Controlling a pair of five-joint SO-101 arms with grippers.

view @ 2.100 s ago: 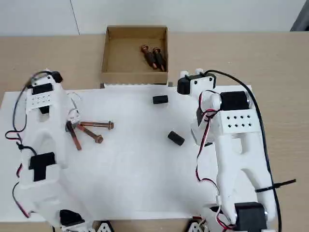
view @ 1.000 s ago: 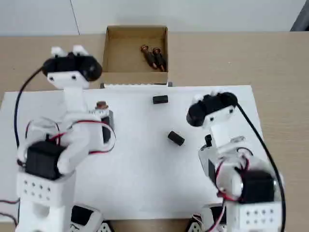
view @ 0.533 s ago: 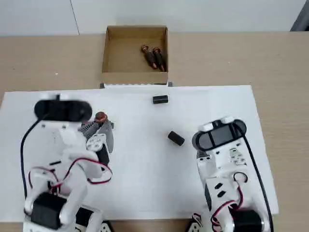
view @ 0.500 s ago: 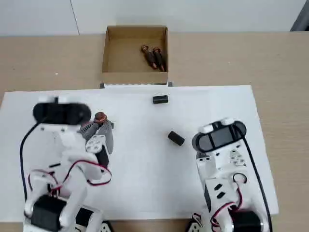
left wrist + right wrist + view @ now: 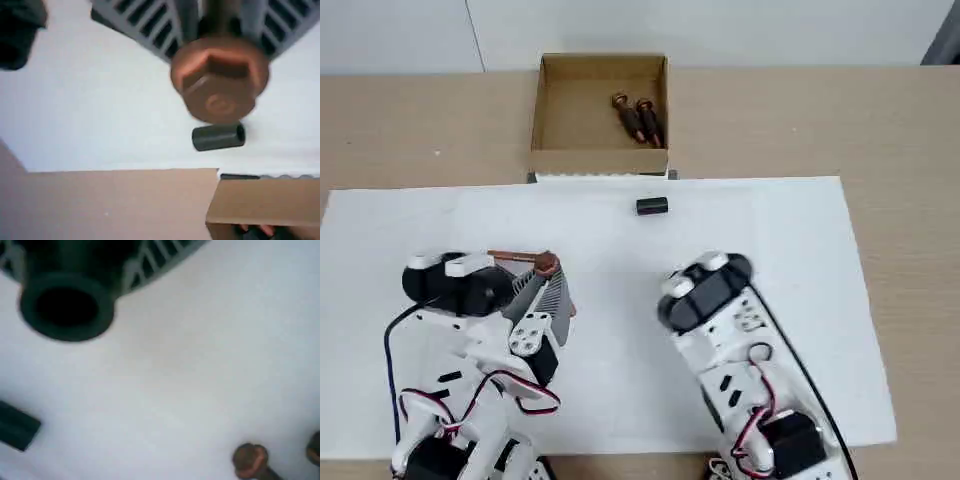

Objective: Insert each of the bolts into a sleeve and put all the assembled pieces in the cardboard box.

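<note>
The left gripper [image 5: 544,282] pinches a copper bolt [image 5: 520,260] by its shank, above the white sheet [image 5: 800,230]. Two assembled pieces [image 5: 638,118] lie in the cardboard box [image 5: 552,110], and a loose sleeve [image 5: 652,206] lies on the sheet near it. The right gripper [image 5: 80,265] clamps a black sleeve [image 5: 66,307] with its bore exposed. This looks like the mating step. Next, the shank must line up with that bore and slide in.

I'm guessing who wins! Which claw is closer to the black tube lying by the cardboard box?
Right. The right claw is close, on the near side of the short black cylindrical sleeve; the left claw is farther, off leftward.
</note>
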